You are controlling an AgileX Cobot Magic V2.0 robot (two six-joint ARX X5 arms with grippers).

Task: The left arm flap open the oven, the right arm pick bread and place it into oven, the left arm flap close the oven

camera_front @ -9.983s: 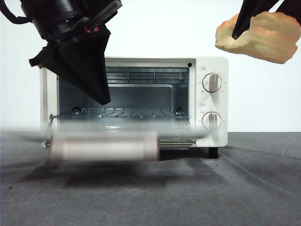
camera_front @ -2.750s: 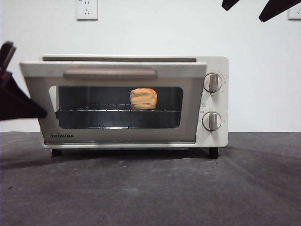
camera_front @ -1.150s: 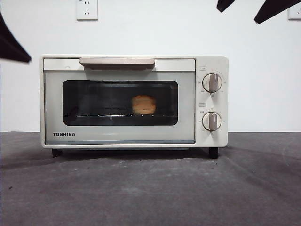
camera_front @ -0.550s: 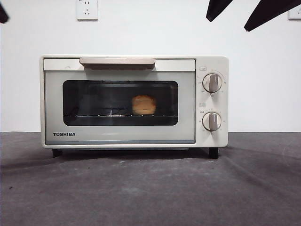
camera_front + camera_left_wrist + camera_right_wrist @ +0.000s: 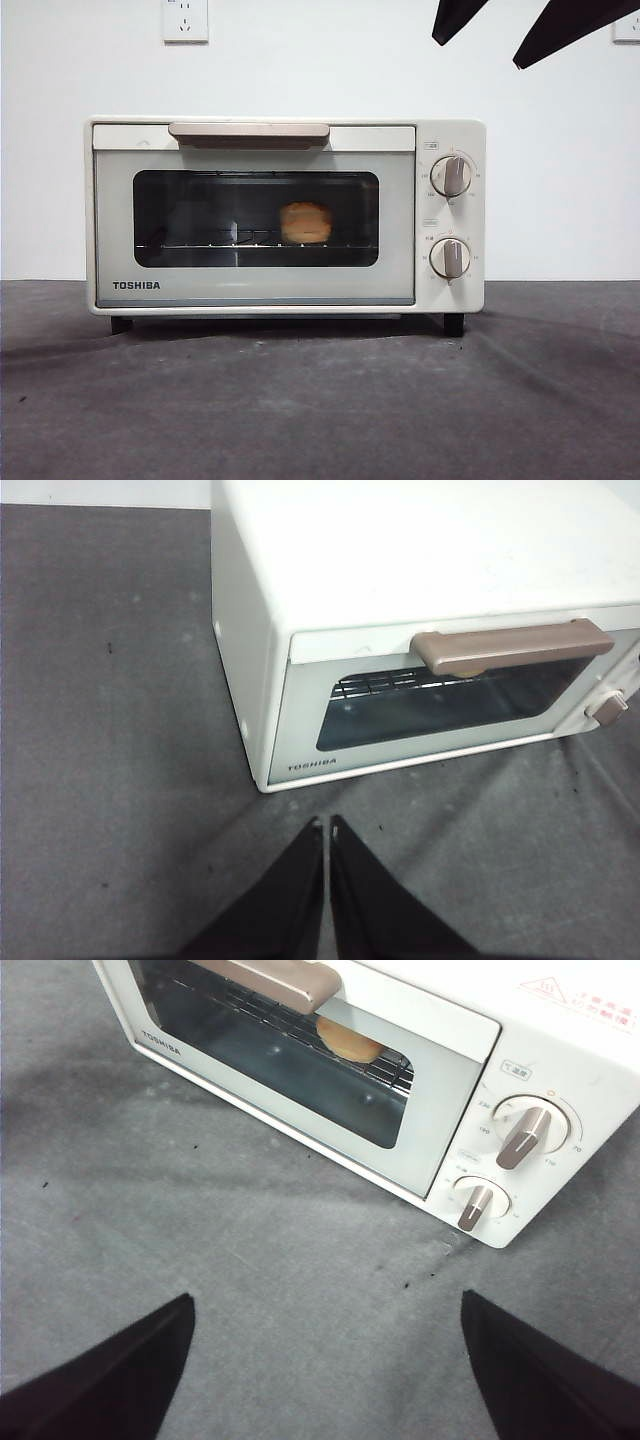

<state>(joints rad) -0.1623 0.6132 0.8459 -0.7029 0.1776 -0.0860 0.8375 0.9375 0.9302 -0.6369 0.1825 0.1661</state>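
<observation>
Oven (image 5: 285, 215) door seen shut; bread (image 5: 306, 222) on rack inside, behind glass. Left tool (image 5: 326, 828) pressed together, clear of oven front. Right tool (image 5: 325, 1335) spread wide, empty, above oven's knob side. All steps judged done; only retreat needed.

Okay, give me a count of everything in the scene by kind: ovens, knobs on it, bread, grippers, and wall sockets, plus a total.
Oven: 1
Knobs: 2
Bread: 1, inside on the rack behind the closed door
Grippers, left gripper and right gripper: 2
Wall sockets: 2, one cut off at the edge
Total: 8
</observation>
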